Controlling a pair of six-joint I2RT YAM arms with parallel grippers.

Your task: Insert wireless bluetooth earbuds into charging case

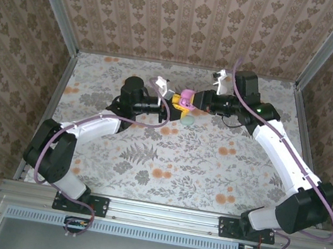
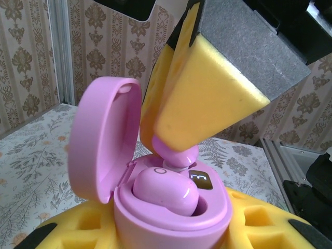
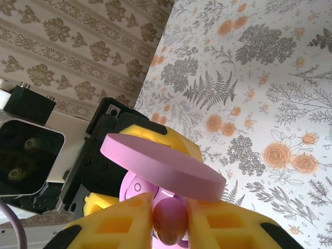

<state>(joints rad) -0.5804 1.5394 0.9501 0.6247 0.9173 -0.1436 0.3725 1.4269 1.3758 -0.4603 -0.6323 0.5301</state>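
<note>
Pink and round, the plastic charging case (image 2: 171, 220) sat gripped in my left claw (image 1: 176, 104) with its lid (image 2: 106, 140) up so the slots were free. My right claw (image 3: 170, 222) pinched a small pink earbud (image 2: 179, 154) right at the empty slot; another pink earbud (image 2: 165, 189) lay inside.

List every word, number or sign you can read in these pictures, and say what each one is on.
"3": a lit white digit on the small dark display at the front of the pink charging case. It is blurred, so this reading is uncertain.
"O": a ring-shaped mark on the pink earbud in the case.
No other words, labels or brand marks can be read.
</note>
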